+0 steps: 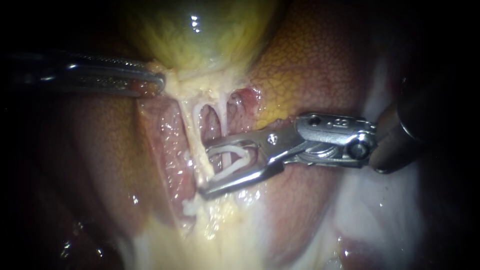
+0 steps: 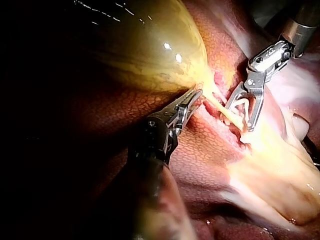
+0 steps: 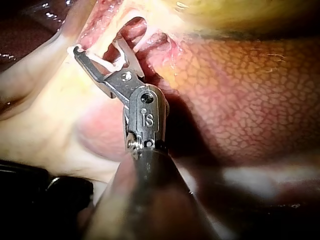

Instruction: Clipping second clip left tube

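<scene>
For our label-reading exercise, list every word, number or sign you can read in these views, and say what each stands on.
Right instrument: small stamped marks on its metal head, not quoted here.
Left instrument, clip, gallbladder, liver: no text.

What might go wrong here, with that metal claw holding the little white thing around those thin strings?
1. The right instrument's jaws hold the white clip open across where both tubes seem to run, so closing may catch the right tube instead of, or along with, the left tube.
2. The left instrument holds the gallbladder taut; if it slips, the tubes may slacken and slide out of the clip.
</scene>
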You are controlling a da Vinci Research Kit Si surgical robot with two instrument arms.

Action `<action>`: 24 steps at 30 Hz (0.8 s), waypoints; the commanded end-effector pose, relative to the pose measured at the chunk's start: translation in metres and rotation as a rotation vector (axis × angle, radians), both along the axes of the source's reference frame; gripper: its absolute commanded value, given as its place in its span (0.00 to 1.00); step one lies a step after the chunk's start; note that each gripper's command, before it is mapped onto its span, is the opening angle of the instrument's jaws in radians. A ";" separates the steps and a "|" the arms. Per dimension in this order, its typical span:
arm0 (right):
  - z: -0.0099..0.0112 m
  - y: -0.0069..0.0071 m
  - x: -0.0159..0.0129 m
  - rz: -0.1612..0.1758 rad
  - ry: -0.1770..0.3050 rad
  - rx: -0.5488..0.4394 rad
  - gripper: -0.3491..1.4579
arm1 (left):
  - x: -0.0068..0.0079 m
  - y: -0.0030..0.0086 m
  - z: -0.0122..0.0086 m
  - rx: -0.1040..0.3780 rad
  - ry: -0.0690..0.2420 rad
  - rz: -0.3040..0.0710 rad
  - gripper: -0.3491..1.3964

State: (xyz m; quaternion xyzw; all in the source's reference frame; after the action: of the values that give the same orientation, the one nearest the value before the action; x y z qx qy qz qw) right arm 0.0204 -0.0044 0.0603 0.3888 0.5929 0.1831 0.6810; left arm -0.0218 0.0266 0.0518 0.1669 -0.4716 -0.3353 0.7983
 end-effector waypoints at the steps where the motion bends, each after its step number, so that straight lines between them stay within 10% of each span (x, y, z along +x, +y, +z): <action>1: -0.0001 0.0000 0.0002 -0.003 0.013 0.001 0.46 | 0.0000 0.0000 0.0000 0.000 0.000 0.000 0.00; 24: -0.0038 -0.0014 0.0022 -0.154 0.329 -0.079 0.40 | -0.0002 0.0000 0.0002 -0.001 0.001 -0.001 0.00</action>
State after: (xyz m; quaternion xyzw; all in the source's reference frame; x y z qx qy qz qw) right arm 0.0226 -0.0057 0.0564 0.4314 0.6716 0.0399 0.6010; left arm -0.0220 0.0266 0.0520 0.1662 -0.4715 -0.3356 0.7984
